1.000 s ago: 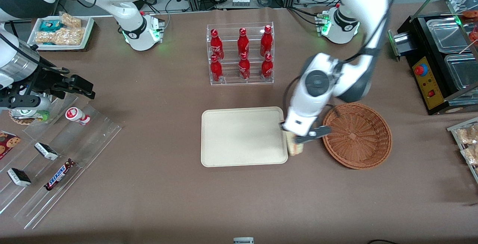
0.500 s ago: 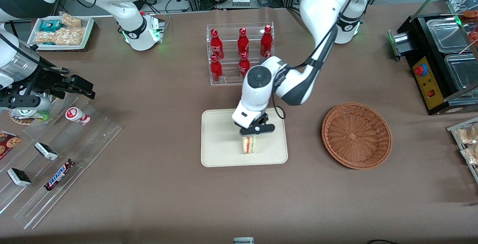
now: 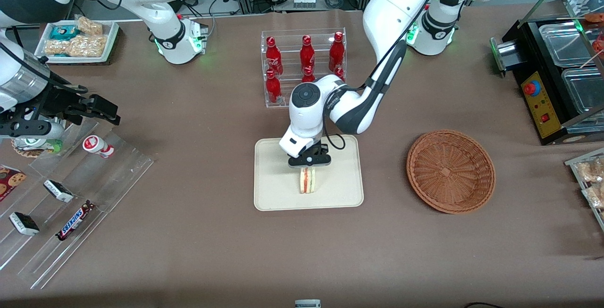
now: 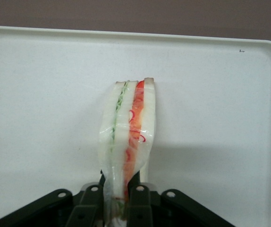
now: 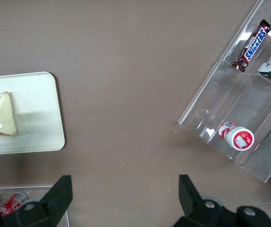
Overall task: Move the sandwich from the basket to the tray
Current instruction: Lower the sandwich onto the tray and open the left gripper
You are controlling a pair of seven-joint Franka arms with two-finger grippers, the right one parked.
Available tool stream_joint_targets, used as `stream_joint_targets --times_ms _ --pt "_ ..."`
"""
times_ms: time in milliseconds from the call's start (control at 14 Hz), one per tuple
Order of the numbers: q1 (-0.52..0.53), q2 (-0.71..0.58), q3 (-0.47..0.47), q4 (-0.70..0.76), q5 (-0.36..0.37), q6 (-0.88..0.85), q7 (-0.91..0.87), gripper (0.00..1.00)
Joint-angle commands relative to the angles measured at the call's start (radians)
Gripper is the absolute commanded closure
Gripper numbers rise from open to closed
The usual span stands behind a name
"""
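The sandwich is a pale wedge with a red and green filling stripe, held upright over the middle of the cream tray. My left gripper is shut on its upper end. In the left wrist view the black fingers pinch the wrapped sandwich above the tray. Whether the sandwich touches the tray I cannot tell. The reddish-brown wicker basket stands empty beside the tray, toward the working arm's end. The right wrist view also shows the sandwich over the tray.
A clear rack of red bottles stands farther from the front camera than the tray. Clear stepped shelves with snack bars and a white bin of snacks lie toward the parked arm's end. A black machine stands at the working arm's end.
My left gripper has carried the sandwich from the gap between basket and tray to over the tray's middle, then shifted slightly more toward the parked arm's end.
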Motion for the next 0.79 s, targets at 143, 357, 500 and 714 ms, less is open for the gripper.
stream_joint_targets --times_ms 143,357,500,714 --pt "-0.004 -0.081 0.012 0.021 0.017 -0.029 -0.017 0.00" --pt "0.004 -0.206 0.012 0.023 0.013 -0.186 -0.016 0.00" --pt "0.056 -0.288 0.012 0.026 -0.023 -0.286 -0.017 0.00" --pt "0.128 -0.356 0.017 0.015 -0.071 -0.447 -0.011 0.00"
